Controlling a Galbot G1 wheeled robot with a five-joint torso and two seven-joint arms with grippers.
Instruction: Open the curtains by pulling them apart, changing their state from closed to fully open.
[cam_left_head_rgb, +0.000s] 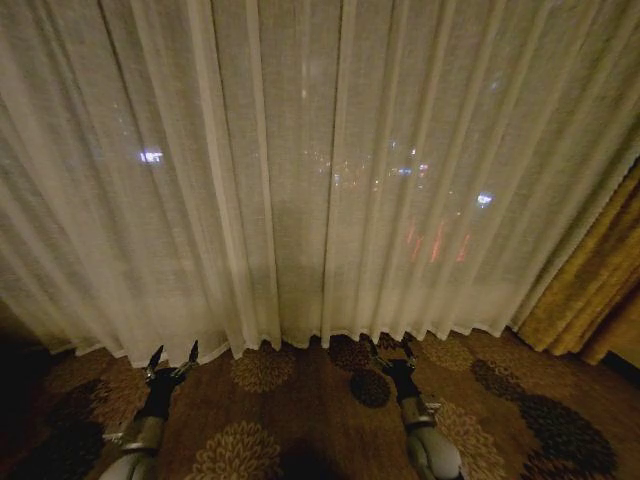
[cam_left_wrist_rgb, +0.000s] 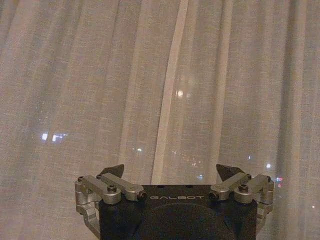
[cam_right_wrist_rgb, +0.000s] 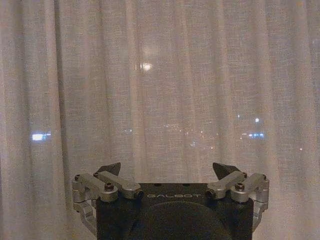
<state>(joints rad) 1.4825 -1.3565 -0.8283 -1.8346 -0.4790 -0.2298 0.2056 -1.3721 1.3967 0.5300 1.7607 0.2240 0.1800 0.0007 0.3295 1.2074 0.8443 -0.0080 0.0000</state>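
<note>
Two arms low, facing closed curtains (cam_left_head_rgb: 300, 180)

Left gripper (cam_left_head_rgb: 172, 358) and right gripper (cam_left_head_rgb: 392, 350) reach forward near the hems over patterned carpet (cam_left_head_rgb: 300, 410) — both spread wide, holding nothing; two sheer panels meet at centre, one golden drape (cam_left_head_rgb: 590, 280) at right.

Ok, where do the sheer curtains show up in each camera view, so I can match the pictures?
Head view: the curtains hang closed across the upper picture, down to the carpet.
Left wrist view: they hang straight ahead of the open left gripper.
Right wrist view: they hang straight ahead of the open right gripper.
Shared landmark: small lights glowing through the fabric in all three.
</note>
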